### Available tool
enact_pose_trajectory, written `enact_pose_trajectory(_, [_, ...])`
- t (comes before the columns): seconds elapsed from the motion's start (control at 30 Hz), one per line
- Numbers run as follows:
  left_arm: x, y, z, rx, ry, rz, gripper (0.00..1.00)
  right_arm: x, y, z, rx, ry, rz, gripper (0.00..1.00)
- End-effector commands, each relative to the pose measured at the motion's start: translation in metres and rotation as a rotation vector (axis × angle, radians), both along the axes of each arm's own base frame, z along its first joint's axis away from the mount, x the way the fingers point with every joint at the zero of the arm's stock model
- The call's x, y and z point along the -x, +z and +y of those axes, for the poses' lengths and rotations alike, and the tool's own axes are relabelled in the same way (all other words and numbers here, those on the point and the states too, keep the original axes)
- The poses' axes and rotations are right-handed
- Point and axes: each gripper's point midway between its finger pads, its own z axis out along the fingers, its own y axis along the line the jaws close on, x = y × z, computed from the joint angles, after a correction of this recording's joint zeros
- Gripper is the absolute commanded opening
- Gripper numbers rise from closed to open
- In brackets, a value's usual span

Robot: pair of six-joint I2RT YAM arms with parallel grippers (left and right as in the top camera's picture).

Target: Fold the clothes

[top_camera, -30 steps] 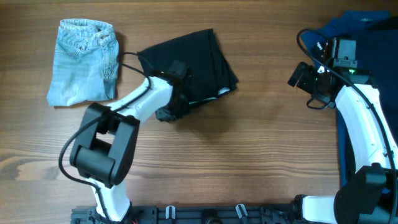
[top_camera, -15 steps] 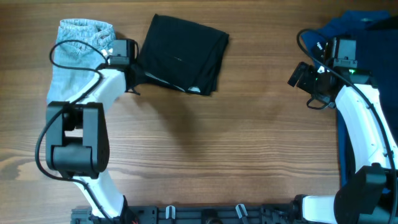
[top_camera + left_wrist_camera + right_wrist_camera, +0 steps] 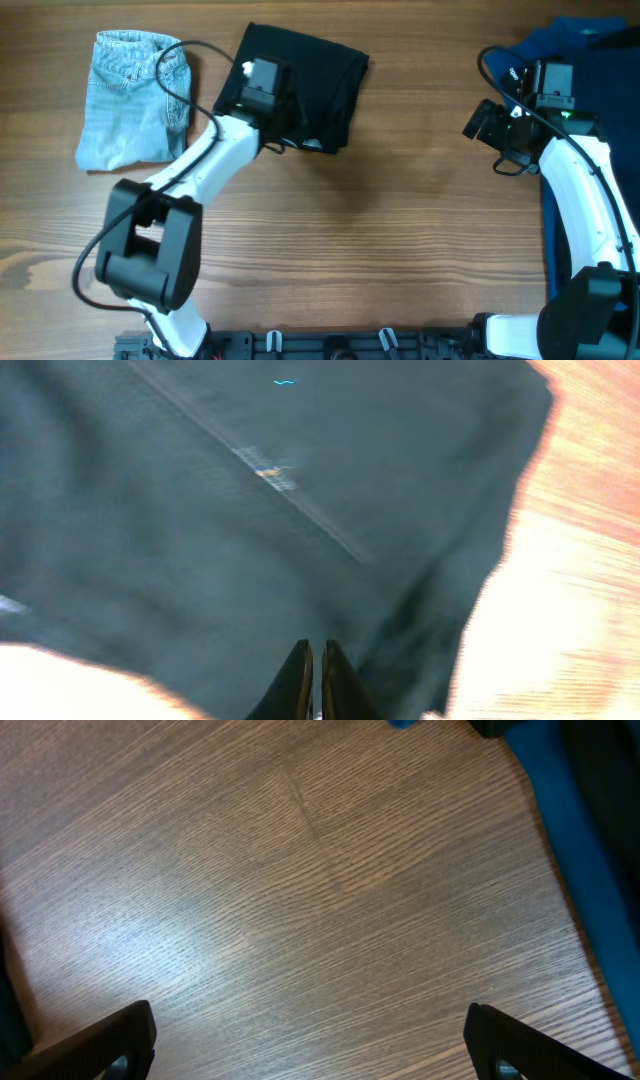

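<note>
I see the plain black matte garment [image 3: 320,75] lying as a flat, nearly square packet by the far edge of the wooden table [image 3: 400,250], somewhat left of the middle. A thin whitish strip of lining shows at its near edge. I judge that it is already folded. It is laid near the light-blue denim garment [image 3: 130,95] in the far left corner, probably so that finished pieces collect on one side. The dark blue garment [image 3: 565,40] is heaped in the far right corner, I think waiting for its turn.

The left gripper [image 3: 312,665] hangs directly above the left part of the black garment. Its two fingers are pressed together, with no cloth between them as far as I can tell. Whether the tips touch the fabric I cannot say, because the left wrist view is blurred. The right gripper [image 3: 307,1030] has its fingers wide apart over bare wood near the right edge, just beside the dark blue garment and well apart from the black one.
</note>
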Motion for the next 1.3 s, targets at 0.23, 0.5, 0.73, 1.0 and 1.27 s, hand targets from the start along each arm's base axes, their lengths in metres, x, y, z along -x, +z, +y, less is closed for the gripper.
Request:
enact_pose_trajectory(0.23, [-0.023, -0.059, -0.04, 0.036, 0.008, -0.036, 0.04, -0.002, 0.004, -0.002, 0.014, -0.014, -0.013, 0.99])
enact_pose_trajectory(0.5, [0.041, -0.113, -0.028, -0.101, -0.027, 0.246, 0.04, -0.002, 0.004, -0.002, 0.014, -0.014, -0.013, 0.99])
enact_pose_trajectory(0.73, [0.109, -0.127, 0.008, -0.252, -0.076, 0.529, 0.04, -0.002, 0.004, -0.002, 0.014, -0.015, -0.013, 0.99])
enact_pose_trajectory(1.0, [0.122, -0.074, 0.021, -0.278, -0.084, 0.526, 0.19, -0.002, 0.004, -0.002, 0.014, -0.014, -0.013, 0.99])
enact_pose_trajectory(1.27, [0.116, -0.024, 0.04, -0.259, 0.01, 0.441, 0.27, -0.002, 0.004, -0.002, 0.014, -0.014, -0.013, 1.0])
